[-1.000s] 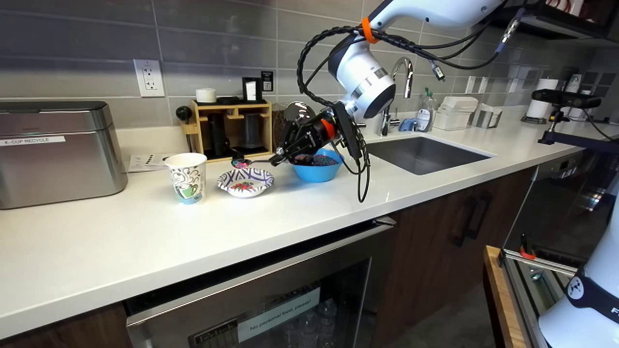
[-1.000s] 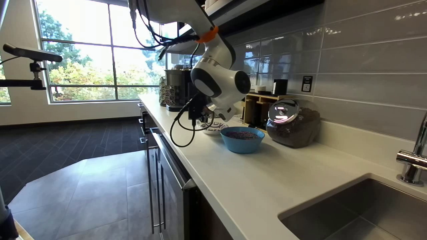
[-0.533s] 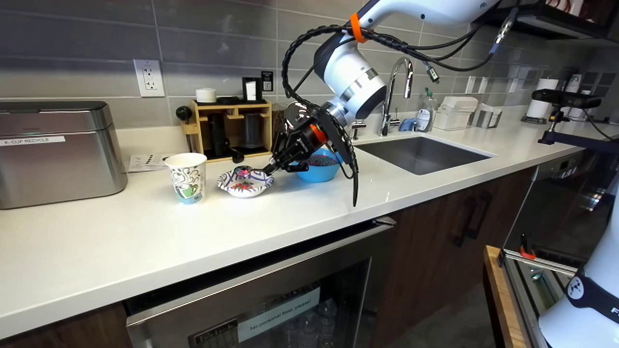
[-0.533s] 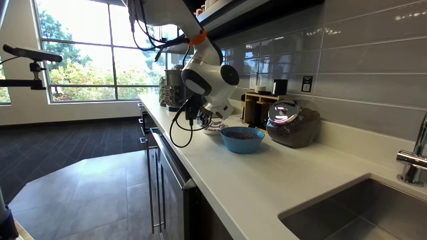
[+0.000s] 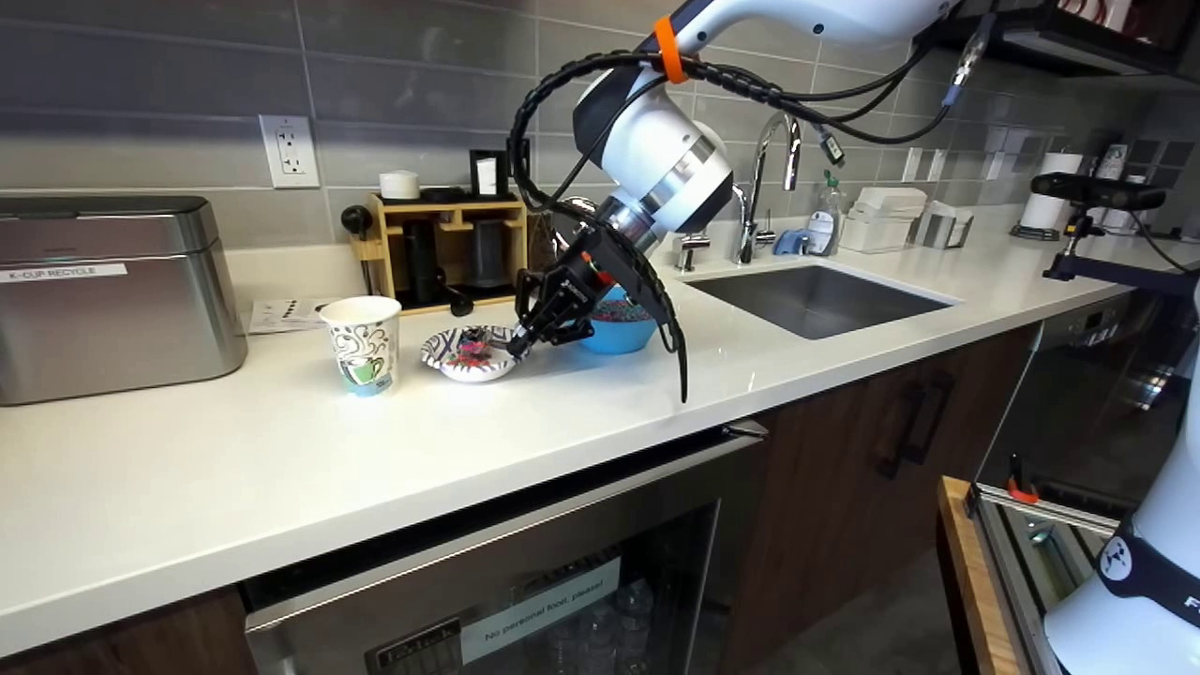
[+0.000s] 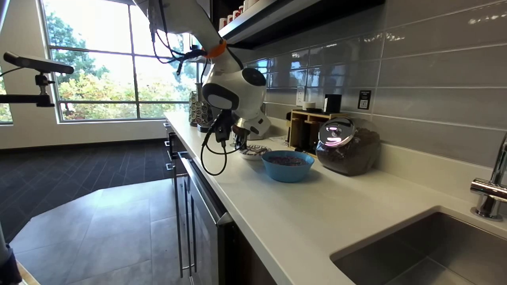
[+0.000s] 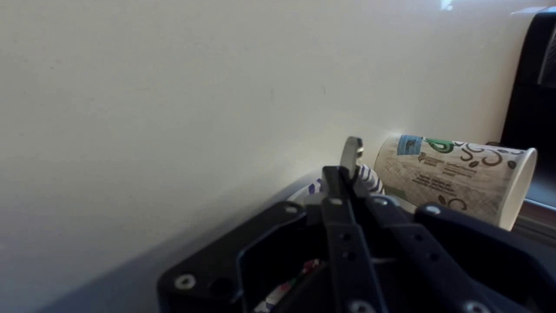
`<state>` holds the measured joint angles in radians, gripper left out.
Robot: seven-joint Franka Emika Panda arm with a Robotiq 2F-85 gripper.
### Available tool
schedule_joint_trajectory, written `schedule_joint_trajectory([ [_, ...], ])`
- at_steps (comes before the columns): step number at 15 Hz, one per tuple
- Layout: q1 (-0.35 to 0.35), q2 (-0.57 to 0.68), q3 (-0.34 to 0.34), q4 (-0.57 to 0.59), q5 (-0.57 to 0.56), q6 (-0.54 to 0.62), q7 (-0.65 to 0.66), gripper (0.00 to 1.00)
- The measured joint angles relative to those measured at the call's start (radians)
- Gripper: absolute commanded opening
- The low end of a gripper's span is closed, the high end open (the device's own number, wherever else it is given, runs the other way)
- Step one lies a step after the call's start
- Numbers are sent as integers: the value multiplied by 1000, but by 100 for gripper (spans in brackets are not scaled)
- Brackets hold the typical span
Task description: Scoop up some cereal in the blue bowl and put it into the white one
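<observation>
At the rim of the white bowl, the gripper pinches a spoon, its head lower than a second ago and within the bowl's outline. Nearby stands the blue bowl, holding cereal, partly hidden by the gripper in an exterior view. Only the wrist view shows fine brown print on the paper cup.

My jaws look matt, their screws bright metal. Between them: spoon, smooth, metal by appearance. At their tips: patterned white bowl, paper-like. Near them: blue bowl, smooth, apparently plastic. Beyond: paper cup, matt. Beneath: countertop, glossy.
</observation>
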<state>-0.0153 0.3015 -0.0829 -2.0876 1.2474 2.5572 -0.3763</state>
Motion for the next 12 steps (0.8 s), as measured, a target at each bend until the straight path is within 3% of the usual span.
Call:
schedule_joint_trajectory([
  [6,36,-25,35,-33,-203,132,125,1],
  [12,46,-91,44,-98,-456,150,279,1],
])
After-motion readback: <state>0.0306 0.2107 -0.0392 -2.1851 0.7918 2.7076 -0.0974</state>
